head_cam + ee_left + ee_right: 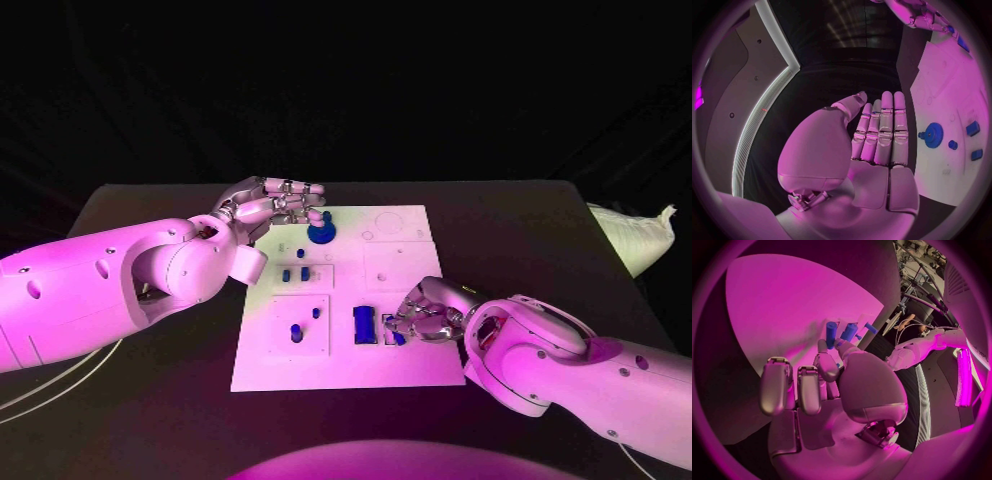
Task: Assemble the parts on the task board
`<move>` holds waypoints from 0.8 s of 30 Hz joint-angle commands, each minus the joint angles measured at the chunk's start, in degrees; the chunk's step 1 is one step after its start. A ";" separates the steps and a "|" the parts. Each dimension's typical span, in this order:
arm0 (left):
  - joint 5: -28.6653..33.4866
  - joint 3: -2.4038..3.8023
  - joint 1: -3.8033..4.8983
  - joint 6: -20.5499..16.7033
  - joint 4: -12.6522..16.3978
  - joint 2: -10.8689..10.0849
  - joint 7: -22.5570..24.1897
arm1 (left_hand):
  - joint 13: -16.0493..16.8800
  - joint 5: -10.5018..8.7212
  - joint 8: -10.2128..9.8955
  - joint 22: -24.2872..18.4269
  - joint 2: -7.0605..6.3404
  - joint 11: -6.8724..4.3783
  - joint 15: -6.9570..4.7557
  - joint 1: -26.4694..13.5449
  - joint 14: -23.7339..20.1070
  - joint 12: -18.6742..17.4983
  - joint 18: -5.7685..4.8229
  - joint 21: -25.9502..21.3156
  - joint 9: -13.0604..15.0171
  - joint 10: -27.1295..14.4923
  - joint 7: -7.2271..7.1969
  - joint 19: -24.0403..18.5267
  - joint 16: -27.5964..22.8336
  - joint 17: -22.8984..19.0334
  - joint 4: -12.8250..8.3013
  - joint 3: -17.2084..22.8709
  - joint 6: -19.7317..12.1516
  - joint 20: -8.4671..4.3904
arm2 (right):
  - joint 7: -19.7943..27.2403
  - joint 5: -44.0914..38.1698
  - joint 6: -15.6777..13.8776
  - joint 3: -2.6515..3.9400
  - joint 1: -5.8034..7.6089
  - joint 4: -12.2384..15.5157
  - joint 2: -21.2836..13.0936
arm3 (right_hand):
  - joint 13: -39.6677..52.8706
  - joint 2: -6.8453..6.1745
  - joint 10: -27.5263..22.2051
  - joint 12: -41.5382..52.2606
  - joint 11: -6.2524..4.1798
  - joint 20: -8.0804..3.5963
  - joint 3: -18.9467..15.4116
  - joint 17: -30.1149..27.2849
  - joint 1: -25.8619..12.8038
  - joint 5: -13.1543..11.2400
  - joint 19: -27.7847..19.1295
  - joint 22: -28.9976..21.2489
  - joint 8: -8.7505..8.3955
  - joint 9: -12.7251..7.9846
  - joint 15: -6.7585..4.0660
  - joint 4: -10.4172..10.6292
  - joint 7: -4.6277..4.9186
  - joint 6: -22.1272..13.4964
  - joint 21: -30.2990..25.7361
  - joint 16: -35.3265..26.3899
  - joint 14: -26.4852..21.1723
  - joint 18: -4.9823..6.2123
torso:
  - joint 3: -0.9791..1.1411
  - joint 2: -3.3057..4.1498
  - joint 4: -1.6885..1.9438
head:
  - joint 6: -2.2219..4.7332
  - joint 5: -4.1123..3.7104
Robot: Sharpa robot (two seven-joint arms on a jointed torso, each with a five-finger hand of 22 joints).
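- The white task board [397,372] lay in the middle of the black table [548,230], with blue parts spread over it.
- A blue gear [322,233] with a short upright stem sat near the board's far left corner; the left wrist view showed it too [933,134], toothed and lying flat on the board.
- The left hand [271,207] hovered just beside that gear at the board's far left edge. In the left wrist view its fingers [882,131] were straight and pressed side by side, holding nothing.
- Two small blue pegs [296,274] stood in the left-middle panel, and two round blue pegs stood in the near-left panel.
- A rectangular blue block [364,324] stood near the board's near middle.
- The right hand [428,312] hovered over the board's near right part, just beside that block, its fingers curled down around a smaller blue piece [392,331].
- Whether it truly gripped that piece, I could not tell.
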 commanded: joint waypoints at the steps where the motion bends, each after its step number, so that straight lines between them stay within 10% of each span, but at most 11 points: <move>1: -0.64 0.03 0.01 1.21 0.17 0.03 0.23 | -0.06 0.34 0.34 -0.09 0.30 0.06 -0.13 -0.03 0.41 0.22 0.98 -0.23 -0.03 -0.30 0.07 0.43 -0.41 -0.08 -0.08 -0.40 -0.33 0.08 | -0.31 -1.63 1.39 0.00 0.04 -0.07 0.14 | 0.13 -0.08 0.41 0.29 -0.24 -0.24 -0.01 5.80 -0.66 -0.08 0.21 0.01 0.31 0.14 -0.34 0.45 -0.06 0.47 -0.36 -0.23 4.29 -0.88 | 0.02 -0.01 -0.03 | -0.03 0.02; 18: -0.67 0.03 0.01 1.27 0.22 -0.01 0.14 | -0.06 0.34 0.34 -0.09 0.30 0.06 -0.13 -0.03 0.41 0.22 0.98 -0.23 -0.03 -0.30 0.07 0.43 -0.41 -0.08 -0.08 -0.40 -0.33 0.08 | -0.44 -2.91 2.94 0.00 0.22 -0.51 0.41 | 0.46 -1.08 0.69 0.50 -0.27 -0.39 -2.29 5.73 -4.21 -1.65 0.20 -0.13 1.06 1.00 -0.41 2.53 -0.11 0.52 -0.54 -0.33 4.28 -0.88 | 0.01 -0.04 -0.03 | -0.17 0.03; 24: -0.67 0.03 0.01 1.28 0.22 -0.03 0.12 | -0.06 0.34 0.34 -0.09 0.30 0.06 -0.13 -0.03 0.41 0.22 0.98 -0.23 -0.03 -0.30 0.07 0.43 -0.41 -0.08 -0.08 -0.40 -0.33 0.08 | -0.46 -3.51 3.09 0.00 0.23 -0.57 0.42 | 0.62 -1.61 0.72 0.45 -0.30 -0.37 -6.23 5.73 -7.26 -6.17 0.21 -0.13 1.44 1.52 -0.44 5.25 -0.21 0.39 -0.62 -0.38 4.28 -0.87 | 0.02 -0.03 -0.03 | -0.12 0.01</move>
